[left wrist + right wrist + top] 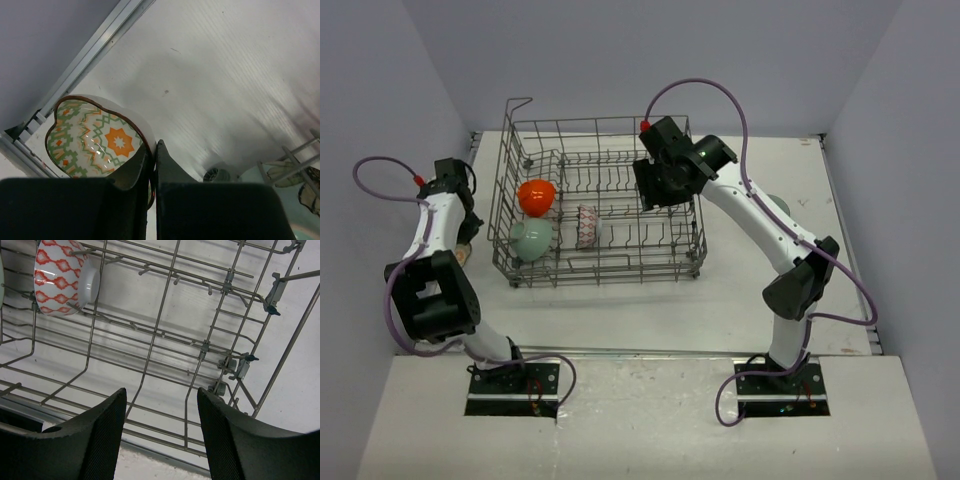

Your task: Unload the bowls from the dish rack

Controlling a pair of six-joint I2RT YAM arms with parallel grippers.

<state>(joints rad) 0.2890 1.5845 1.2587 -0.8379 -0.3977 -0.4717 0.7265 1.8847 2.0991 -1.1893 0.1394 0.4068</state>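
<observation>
The grey wire dish rack (605,262) stands mid-table. In its left half are an orange bowl (536,196), a mint-green bowl (531,239) and a whitish bowl with a red pattern (586,226), which also shows in the right wrist view (62,277). My right gripper (656,188) hangs open and empty over the rack's right half (161,410), apart from that bowl. My left gripper (154,150) is shut on the rim of a bowl with an orange and green star pattern (95,137) by the left wall. No blue bowl is in view.
A second mint-green bowl (777,205) sits on the table right of the rack, partly behind my right arm. The left wall rail (95,42) runs close to the held bowl. The rack's corner and wheel (216,175) lie right of my left gripper.
</observation>
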